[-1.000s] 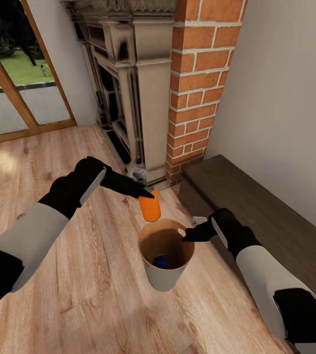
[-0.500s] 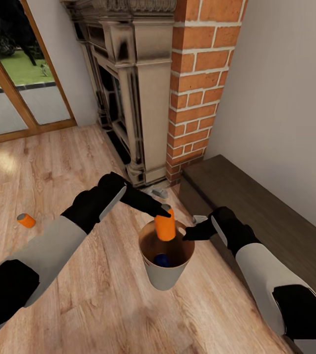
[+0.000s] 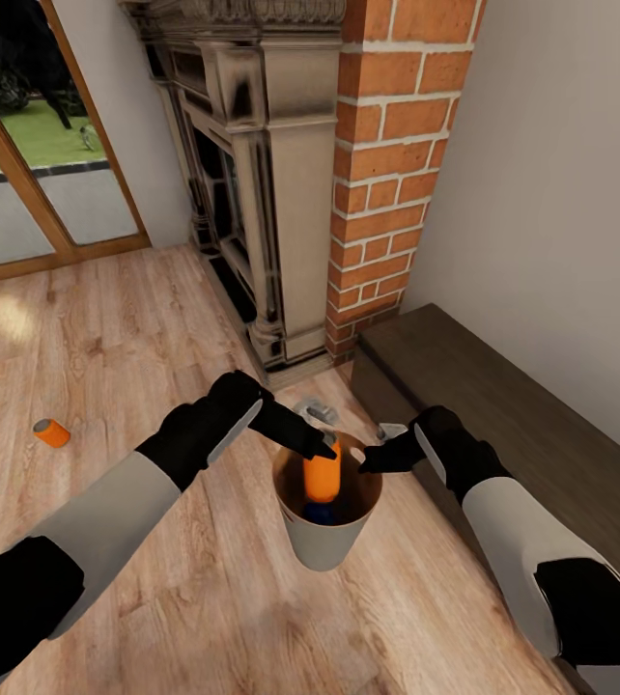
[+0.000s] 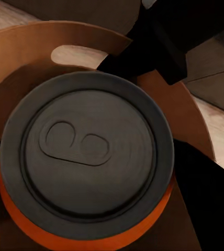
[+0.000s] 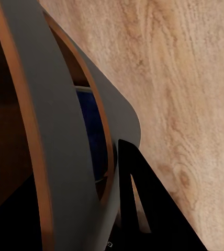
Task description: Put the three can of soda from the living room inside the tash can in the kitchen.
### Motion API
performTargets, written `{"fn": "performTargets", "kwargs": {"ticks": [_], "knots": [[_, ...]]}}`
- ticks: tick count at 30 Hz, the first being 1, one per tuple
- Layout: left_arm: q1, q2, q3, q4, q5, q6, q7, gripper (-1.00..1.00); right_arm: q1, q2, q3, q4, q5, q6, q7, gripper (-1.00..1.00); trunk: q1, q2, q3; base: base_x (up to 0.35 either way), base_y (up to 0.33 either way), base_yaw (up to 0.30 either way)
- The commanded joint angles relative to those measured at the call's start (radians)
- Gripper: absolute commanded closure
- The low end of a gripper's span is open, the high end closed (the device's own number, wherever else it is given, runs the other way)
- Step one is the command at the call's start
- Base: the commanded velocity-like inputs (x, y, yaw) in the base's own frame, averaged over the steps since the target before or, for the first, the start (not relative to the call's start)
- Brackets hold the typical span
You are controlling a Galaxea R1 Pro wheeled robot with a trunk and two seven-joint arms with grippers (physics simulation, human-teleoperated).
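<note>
The grey tash can (image 3: 322, 552) with its tan inside stands on the plank floor. My left gripper (image 3: 322, 450) is shut on an orange can of soda (image 3: 322, 475), held upright in the bin's mouth and partly below the rim. Its dark silvery top (image 4: 86, 157) is close up in the left wrist view, over the bin's tan wall (image 4: 18, 63). A dark blue can (image 3: 318, 513) lies at the bin's bottom, also visible past the rim (image 5: 93, 136). Another orange can (image 3: 51, 432) lies on the floor at left. My right gripper (image 3: 368, 461) is shut on the bin's rim (image 5: 44, 104).
A stone fireplace (image 3: 252, 193) and brick column (image 3: 387, 174) rise just behind the bin. A dark wooden bench (image 3: 513, 415) runs along the right wall. A glass door (image 3: 20, 145) is at far left. A small grey part of my left gripper shows by the fireplace base.
My left gripper has carried the orange can rightwards and down, from above the bin's far rim into its mouth. The right gripper has stayed on the rim.
</note>
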Motion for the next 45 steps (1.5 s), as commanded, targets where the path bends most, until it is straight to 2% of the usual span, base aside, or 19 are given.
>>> {"fn": "performTargets", "kwargs": {"ticks": [1,3,8,16,31,39,40,45], "knots": [[0.002,0.000,-0.003,0.000,0.001,0.000,0.006,1.00,0.000,0.000,-0.001,0.000,-0.031,0.008,0.003,1.00,0.000,0.000,0.000,0.000,0.000,0.000],[0.004,-0.001,-0.009,0.000,0.001,0.000,0.017,1.00,0.000,0.000,-0.001,0.000,-0.031,0.008,0.003,1.00,0.000,0.000,0.000,0.000,0.000,0.000],[0.007,-0.002,-0.052,0.005,0.001,0.000,0.035,1.00,0.000,0.000,-0.001,0.000,-0.031,0.008,0.003,1.00,0.000,0.000,0.000,0.000,0.000,0.000],[0.043,-0.008,-0.066,0.006,0.000,0.000,0.039,1.00,0.000,0.001,-0.001,0.000,-0.031,0.008,0.003,1.00,0.000,0.000,0.000,0.000,0.000,0.000],[0.059,-0.010,-0.109,0.012,0.000,0.000,0.040,1.00,0.000,0.000,-0.002,0.000,-0.031,0.008,0.003,1.00,0.000,0.000,0.000,0.000,0.000,0.000],[0.069,-0.009,-0.118,0.014,0.000,0.000,0.084,1.00,0.000,0.000,-0.001,0.000,-0.031,0.008,0.003,1.00,0.000,0.000,0.000,0.000,0.000,0.000],[0.070,-0.009,-0.118,0.014,0.000,0.000,0.086,-1.00,0.000,0.000,-0.001,0.000,-0.031,0.008,0.003,1.00,0.000,0.000,0.000,0.000,0.000,0.000],[0.078,-0.009,-0.119,0.012,0.001,0.000,0.090,-1.00,0.000,0.000,-0.001,0.000,-0.031,0.008,0.003,1.00,0.000,0.000,0.000,0.000,0.000,0.000]]}}
